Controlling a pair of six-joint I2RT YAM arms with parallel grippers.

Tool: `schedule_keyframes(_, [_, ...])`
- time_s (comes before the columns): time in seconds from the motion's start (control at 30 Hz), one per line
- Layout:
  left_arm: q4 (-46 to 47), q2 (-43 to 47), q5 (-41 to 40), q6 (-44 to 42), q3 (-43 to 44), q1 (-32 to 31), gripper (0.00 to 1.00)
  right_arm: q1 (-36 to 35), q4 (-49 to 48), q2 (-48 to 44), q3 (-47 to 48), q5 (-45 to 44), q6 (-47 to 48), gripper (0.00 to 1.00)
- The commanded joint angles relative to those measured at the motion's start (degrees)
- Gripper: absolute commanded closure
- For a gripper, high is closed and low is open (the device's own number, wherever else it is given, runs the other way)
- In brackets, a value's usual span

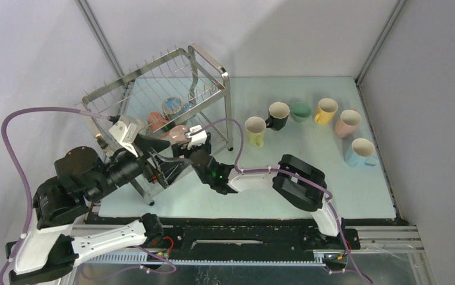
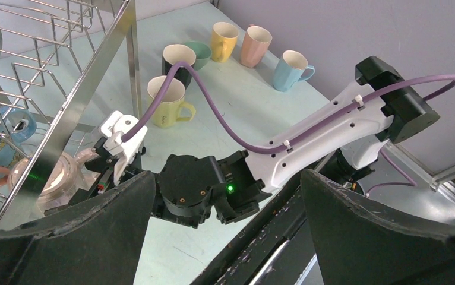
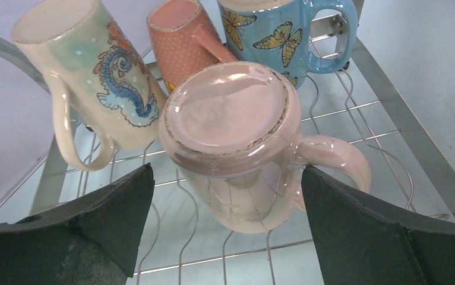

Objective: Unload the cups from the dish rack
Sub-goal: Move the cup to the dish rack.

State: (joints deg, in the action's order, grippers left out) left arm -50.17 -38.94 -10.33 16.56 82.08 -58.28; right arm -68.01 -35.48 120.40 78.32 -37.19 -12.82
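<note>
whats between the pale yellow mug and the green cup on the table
The black mug stands between the yellow mug and the green cup, as the top view shows.

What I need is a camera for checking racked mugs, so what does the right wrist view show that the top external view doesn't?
Only the right wrist: the pink mug upside down just ahead of the open right gripper, with a seahorse mug and a butterfly mug beyond it. Only the top external: six cups standing on the table beside the dish rack. Both: that rack with mugs inside.
</note>
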Motion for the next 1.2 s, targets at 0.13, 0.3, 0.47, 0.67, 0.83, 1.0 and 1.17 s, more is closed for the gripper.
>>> schedule_keyframes(0.13, [2.43, 0.31, 0.74, 0.58, -1.26, -0.03, 0.0, -1.58, -2.23, -7.83, -3.52, 4.01, -0.56, 0.0])
schedule_keyframes(0.3, [2.6, 0.49, 0.8, 0.82, -1.43, 0.0, 0.0, -1.32, -2.23, -11.7, -7.98, 9.53, 1.01, 0.0])
schedule_keyframes(0.47, [2.61, 0.69, 1.02, 1.02, -1.44, -0.02, 0.0, 0.36, -2.36, -16.41, -13.45, 17.14, 3.64, 0.0])
schedule_keyframes(0.67, [2.82, 0.43, 1.06, 1.2, -1.69, 0.0, 0.0, 5.03, -3.81, -22.22, -20.16, 26.21, 4.38, 0.0])
schedule_keyframes(0.83, [3.4, -0.17, 1.14, 1.13, -1.88, -0.04, 0.0, 8.64, -2.65, -23.04, -20.49, 30.32, 5.92, 0.0])
schedule_keyframes(1.0, [3.57, -0.94, 1.17, 1.02, -1.58, -0.02, 0.0, 13.29, -2.3, -21.84, -20.14, 37.96, 4.22, 0.0])
schedule_keyframes(1.17, [3.58, -1.41, 1.24, 1.02, -1.49, -0.01, 0.0, 15.08, -2.53, -18.93, -18.33, 44.06, 4.73, 0.0])
